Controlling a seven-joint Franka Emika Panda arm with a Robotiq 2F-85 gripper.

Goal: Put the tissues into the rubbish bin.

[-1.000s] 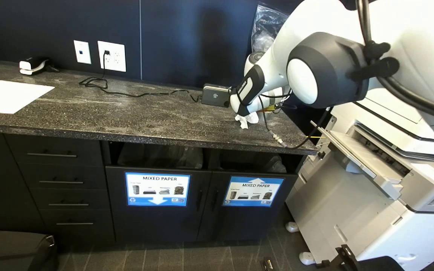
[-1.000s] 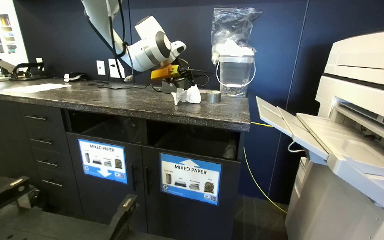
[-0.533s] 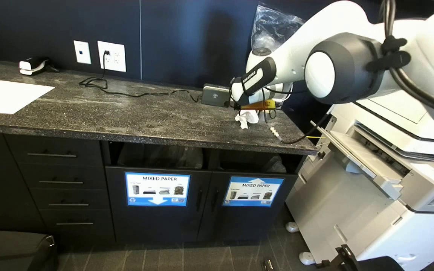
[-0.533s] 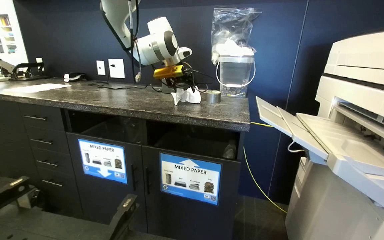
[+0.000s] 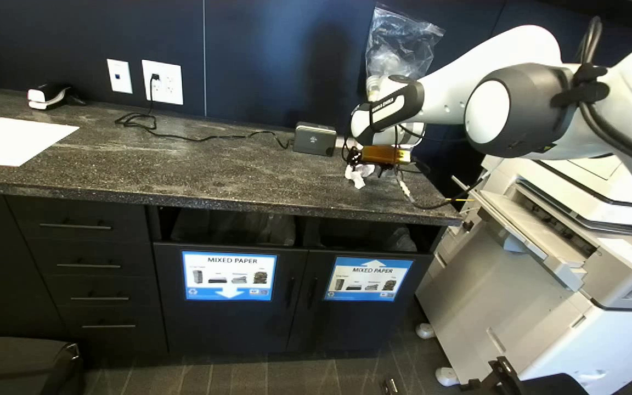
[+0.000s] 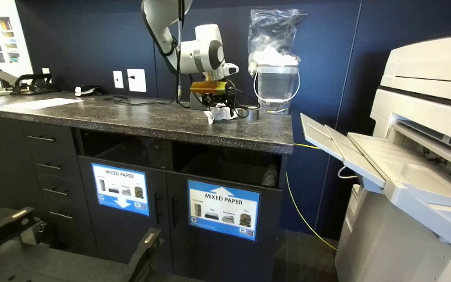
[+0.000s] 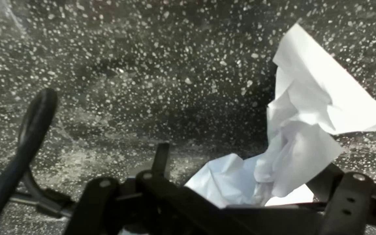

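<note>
A crumpled white tissue (image 5: 357,175) lies on the dark speckled counter near its right end; it also shows in an exterior view (image 6: 220,113) and large in the wrist view (image 7: 300,137). My gripper (image 7: 245,158) is open, with its black fingers (image 7: 161,160) apart and part of the tissue between them. In both exterior views the gripper is low over the tissue and hides its top. Two bin cabinets marked MIXED PAPER stand under the counter, the left one (image 6: 121,190) and the right one (image 6: 225,209), each with a dark open slot on top. The bins inside are mostly in shadow.
A tape roll (image 6: 253,114) stands beside the tissue, partly behind a cable. A clear bucket (image 6: 276,84) with a plastic bag stands behind. A dark box (image 5: 314,139) with a cord is near the wall. A printer (image 5: 546,274) stands right of the counter.
My gripper has come down over the tissue, levelling out from a tilt. The tissue has shifted slightly to the right.
</note>
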